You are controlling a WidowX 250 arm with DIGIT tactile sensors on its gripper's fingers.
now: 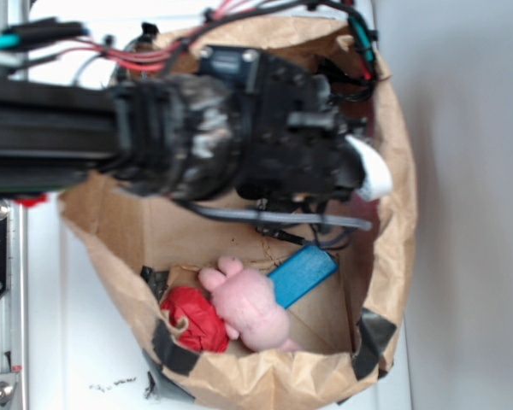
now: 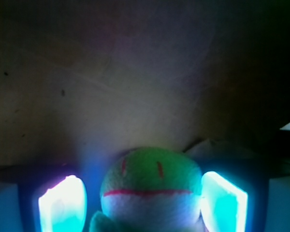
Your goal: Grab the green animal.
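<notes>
Your black robot claw (image 2: 144, 203) is sitting wide apart inside the brown paper bag (image 1: 393, 205), with the small fuzzy green animal (image 2: 150, 188) right between its two glowing fingers (image 2: 63, 205). You cannot tell whether they are touching it.

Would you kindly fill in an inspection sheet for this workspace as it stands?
Surface: brown paper bag, open, patched with black tape, on a white table.
Job's things: green animal between the pincer fingers, face to the wrist camera; hidden by the arm in the exterior view.
Clutter: pink plush pig, crumpled red object, blue block, all inside the bag.
Grippers: pincer down in the bag, fingers either side of the toy; contact cannot be told.
Cables: red and black wires along the arm.
Surroundings: metal rail at the left.
</notes>
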